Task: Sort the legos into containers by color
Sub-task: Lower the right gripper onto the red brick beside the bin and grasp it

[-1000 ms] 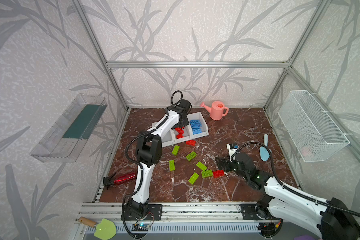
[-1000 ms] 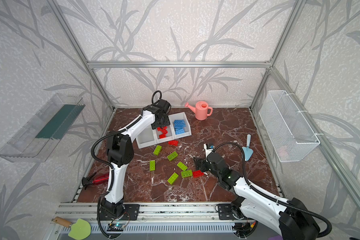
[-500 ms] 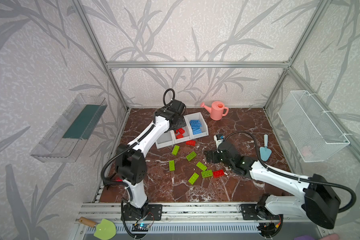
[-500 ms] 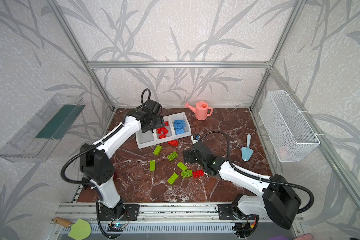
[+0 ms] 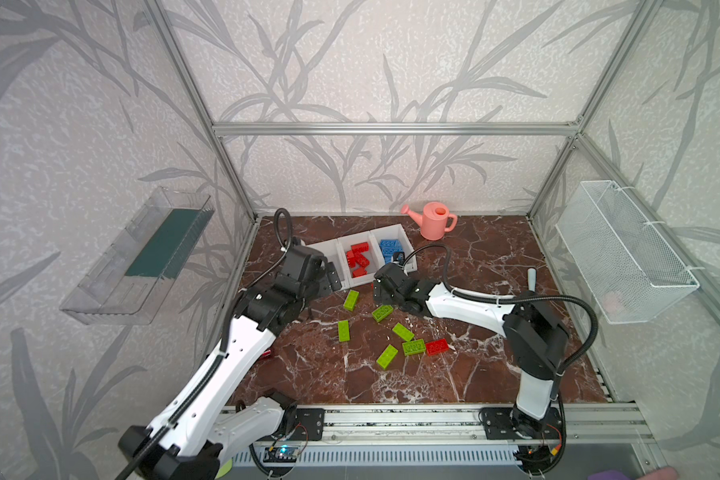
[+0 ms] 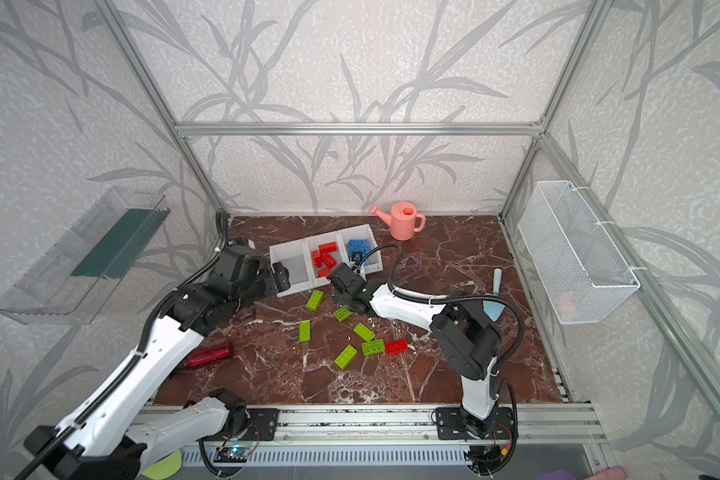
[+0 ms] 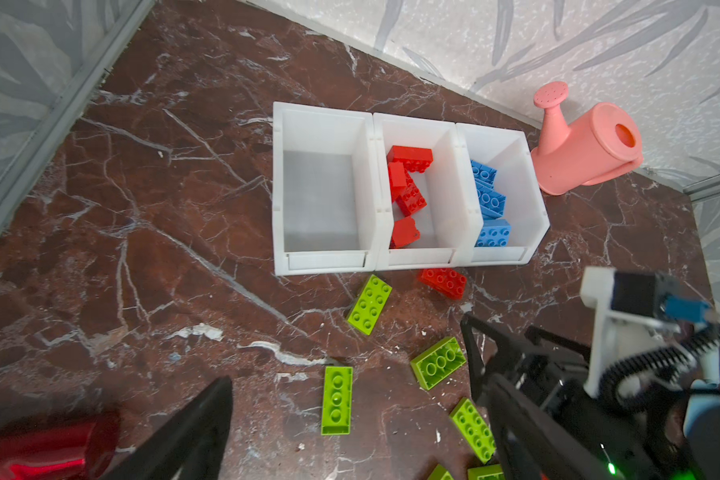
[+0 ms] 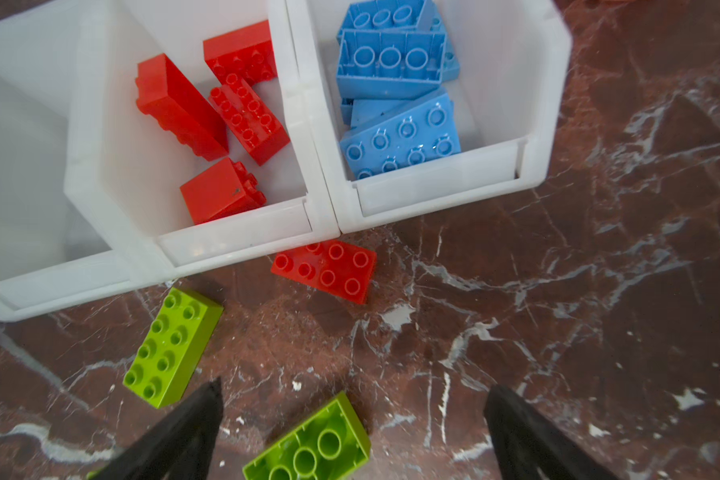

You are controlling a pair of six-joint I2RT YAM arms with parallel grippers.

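Three joined white containers [image 5: 391, 227] stand at the back of the marbled counter [image 5: 495, 249] in both top views: red legos [image 5: 359, 257] fill the middle bin, blue legos [image 5: 391, 249] the bin nearest a pink watering can [image 5: 435, 220], and the third bin is bare. Six green legos [image 5: 343, 331] lie scattered in front, a loose red lego [image 5: 436, 346] against one of them. The left hand [image 5: 330, 279] hangs by the bare bin's front corner; the right hand [image 5: 378, 293] is low just before the bins. The left wrist view shows a second red lego [image 7: 443, 282] on the counter just beside the middle bin's lip; the one finger [image 7: 200, 424] of the left hand clearly seen stands far aside, with nothing held. In the right wrist view the right hand's fingers [image 8: 184, 436] gape wide and empty over an upturned green lego [image 8: 308, 451], the stray red just ahead. Blue looks finished; two reds and every green appear still to be sorted.
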